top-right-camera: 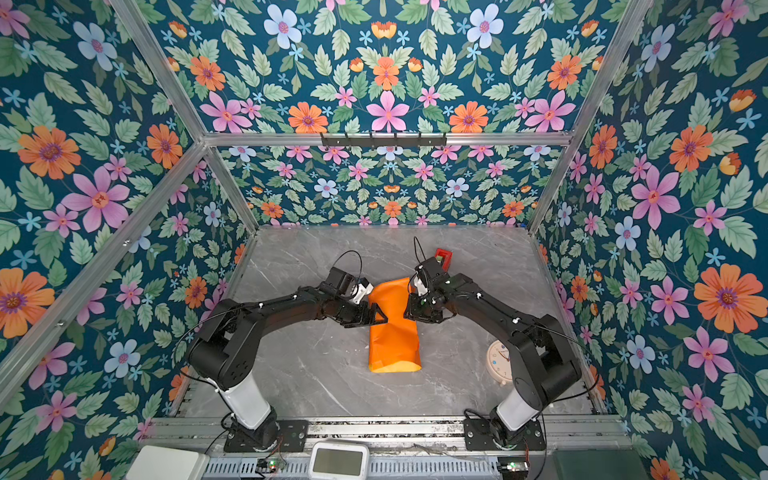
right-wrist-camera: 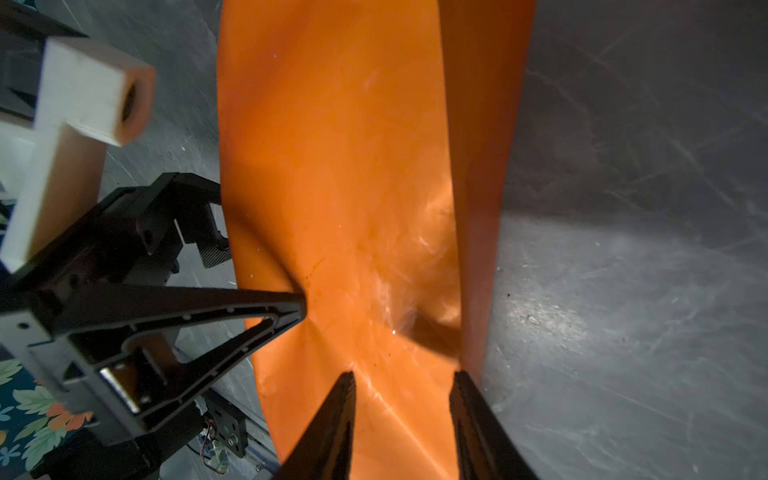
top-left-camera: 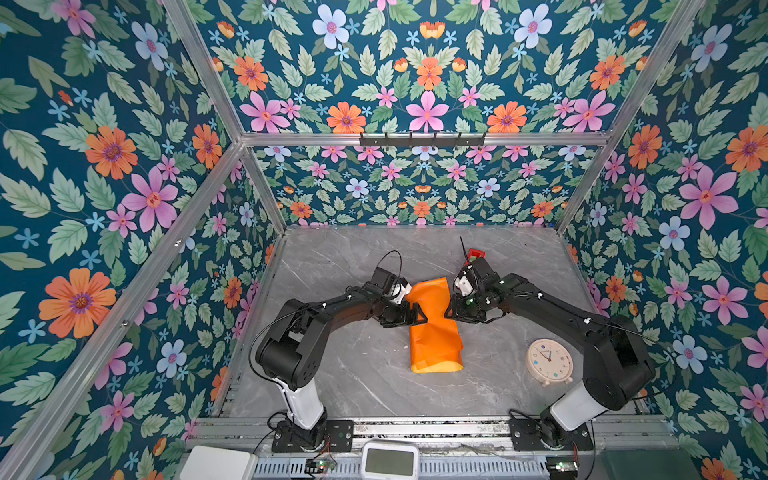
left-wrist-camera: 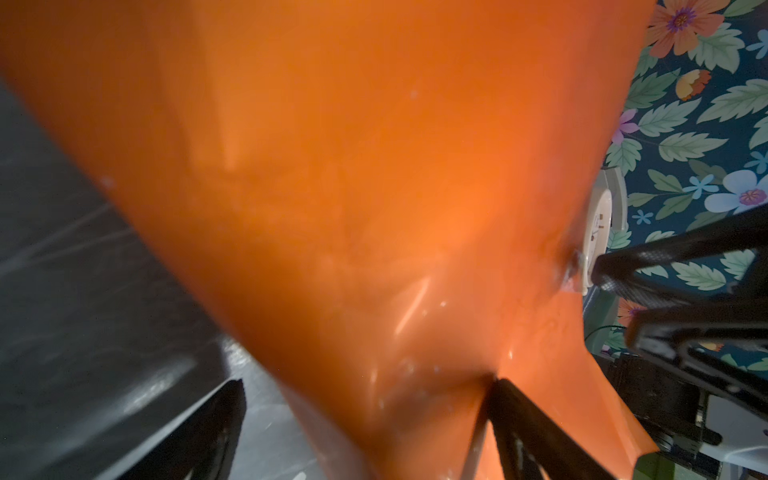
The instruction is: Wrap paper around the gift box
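The paper (top-left-camera: 434, 336) (top-right-camera: 392, 340) lies mid-table as a long bundle, glossy orange outside with a yellow strip at its near end. The gift box is hidden. The bundle is pinched into a waist where both grippers meet it. My left gripper (top-left-camera: 417, 311) (left-wrist-camera: 368, 384) stands wide open on the left. One of its fingers (left-wrist-camera: 519, 415) digs into the orange paper (left-wrist-camera: 374, 166); the other hangs over bare table. My right gripper (top-left-camera: 451, 311) (right-wrist-camera: 403, 378) is on the right side, jaws apart with creased paper (right-wrist-camera: 340, 166) showing between them.
A round cream clock (top-left-camera: 549, 360) lies on the grey marble table (top-left-camera: 332, 374) to the right, under the right arm. A small red gadget (top-left-camera: 476, 253) sits behind the right wrist. Flowered walls close in three sides. A white device (top-left-camera: 390, 461) sits on the front rail.
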Controlling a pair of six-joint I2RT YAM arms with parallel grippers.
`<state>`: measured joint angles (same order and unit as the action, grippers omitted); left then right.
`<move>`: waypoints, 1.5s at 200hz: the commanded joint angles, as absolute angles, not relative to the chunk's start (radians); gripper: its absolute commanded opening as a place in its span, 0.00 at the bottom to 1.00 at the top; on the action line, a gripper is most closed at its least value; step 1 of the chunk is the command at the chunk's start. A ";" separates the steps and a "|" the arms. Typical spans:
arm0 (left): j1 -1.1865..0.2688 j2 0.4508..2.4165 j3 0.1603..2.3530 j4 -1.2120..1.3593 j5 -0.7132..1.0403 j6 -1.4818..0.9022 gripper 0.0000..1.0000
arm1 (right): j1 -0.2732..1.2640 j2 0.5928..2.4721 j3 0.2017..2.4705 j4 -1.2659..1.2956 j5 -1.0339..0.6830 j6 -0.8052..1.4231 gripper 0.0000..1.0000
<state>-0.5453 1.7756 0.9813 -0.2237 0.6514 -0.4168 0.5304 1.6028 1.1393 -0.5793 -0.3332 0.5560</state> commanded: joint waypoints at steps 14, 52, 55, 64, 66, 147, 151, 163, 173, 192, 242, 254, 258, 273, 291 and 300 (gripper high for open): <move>-0.547 1.797 0.965 -0.376 0.419 -0.390 0.93 | 0.532 1.611 1.137 -0.571 -0.322 0.555 0.40; -0.547 1.798 0.965 -0.376 0.419 -0.390 0.93 | 0.533 1.619 1.126 -0.562 -0.321 0.555 0.40; -0.548 1.798 0.965 -0.376 0.419 -0.390 0.93 | 0.532 1.619 1.126 -0.562 -0.321 0.555 0.40; -0.548 1.798 0.965 -0.376 0.418 -0.390 0.93 | 0.532 1.621 1.125 -0.559 -0.321 0.555 0.40; -0.548 1.798 0.965 -0.376 0.418 -0.391 0.93 | 0.533 1.622 1.125 -0.559 -0.321 0.555 0.40; -0.548 1.796 0.966 -0.380 0.405 -0.388 0.93 | 0.533 1.642 1.115 -0.529 -0.342 0.558 0.40; -0.548 1.796 0.966 -0.380 0.405 -0.388 0.93 | 0.533 1.644 1.114 -0.527 -0.343 0.560 0.40; -0.548 1.796 0.966 -0.382 0.405 -0.388 0.93 | 0.533 1.649 1.111 -0.517 -0.352 0.561 0.40; -0.548 1.795 0.966 -0.380 0.405 -0.388 0.93 | 0.532 1.649 1.106 -0.508 -0.362 0.563 0.41; -0.548 1.795 0.966 -0.380 0.405 -0.388 0.93 | 0.532 1.683 1.097 -0.482 -0.379 0.567 0.42; -0.548 1.799 0.966 -0.379 0.399 -0.389 0.93 | 0.531 1.704 1.063 -0.407 -0.414 0.575 0.48; -0.548 1.801 0.966 -0.379 0.397 -0.389 0.93 | 0.533 1.711 1.055 -0.392 -0.426 0.578 0.49; -0.548 1.802 0.966 -0.379 0.398 -0.390 0.93 | 0.531 1.713 1.051 -0.388 -0.429 0.580 0.49; -0.548 1.804 0.968 -0.379 0.399 -0.390 0.93 | 0.531 1.722 1.041 -0.377 -0.435 0.585 0.50; -0.548 1.805 0.968 -0.379 0.399 -0.390 0.93 | 0.532 1.728 1.023 -0.356 -0.443 0.595 0.52; -0.548 1.804 0.968 -0.377 0.399 -0.391 0.93 | 0.532 1.733 1.015 -0.344 -0.448 0.601 0.53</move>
